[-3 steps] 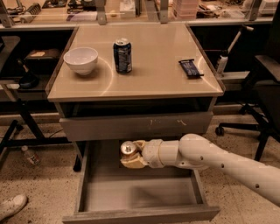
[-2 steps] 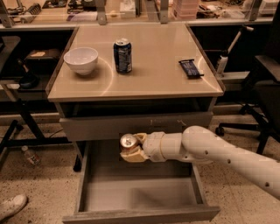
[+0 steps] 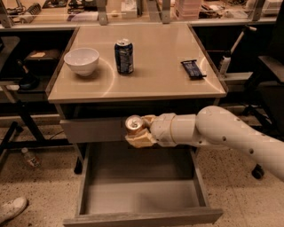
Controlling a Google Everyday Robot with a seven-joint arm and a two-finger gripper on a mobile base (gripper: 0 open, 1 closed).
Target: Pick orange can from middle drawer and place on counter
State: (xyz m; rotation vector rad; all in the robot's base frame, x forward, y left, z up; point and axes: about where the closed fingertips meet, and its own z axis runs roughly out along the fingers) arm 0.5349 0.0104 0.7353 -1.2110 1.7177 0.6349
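My gripper [image 3: 138,131] is shut on the orange can [image 3: 133,123], whose silver top shows between the pale fingers. It holds the can in the air in front of the cabinet's upper drawer front, above the back of the open middle drawer [image 3: 137,199], which is pulled out towards the camera. The can is below the edge of the beige counter [image 3: 155,66]. My white arm reaches in from the right.
On the counter stand a white bowl [image 3: 81,61] at the left, a dark blue can [image 3: 124,56] near the middle and a dark snack bar [image 3: 193,69] at the right. A cluttered workbench [image 3: 133,11] runs behind. A chair [image 3: 266,88] stands at the right.
My gripper has lifted the orange can up out of the middle drawer, from just above its back part to the height of the upper drawer front.
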